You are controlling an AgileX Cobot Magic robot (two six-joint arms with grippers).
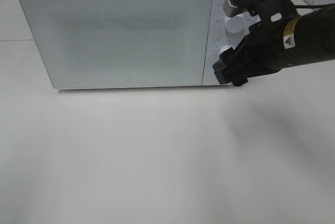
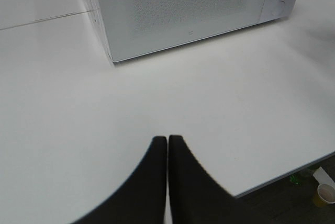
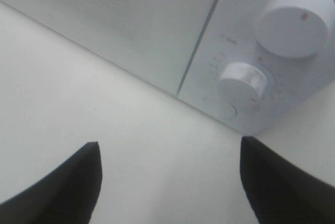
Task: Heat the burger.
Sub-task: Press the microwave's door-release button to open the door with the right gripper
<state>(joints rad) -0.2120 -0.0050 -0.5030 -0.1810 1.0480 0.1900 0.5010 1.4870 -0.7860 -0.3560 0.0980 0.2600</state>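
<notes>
Your right tool (image 3: 170, 143), released and empty, sits just before the lower knob (image 3: 242, 80) of the microwave (image 1: 115, 35) (left tool (image 2: 167, 139) clenched, well apart).

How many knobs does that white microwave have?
2, both on the microwave's right-hand control panel: the upper knob, and the lower knob beneath it, close to the open right gripper. No others show.

Looks like a robot lab or test room rather than a home kitchen, going by a white microwave (image 1: 120, 35) on a plain white bench (image 1: 157, 156), a black robot arm (image 1: 309, 38) beside it, and a paper cup (image 2: 325, 194) on dark floor (image 2: 282, 208) past the bench edge.
</notes>
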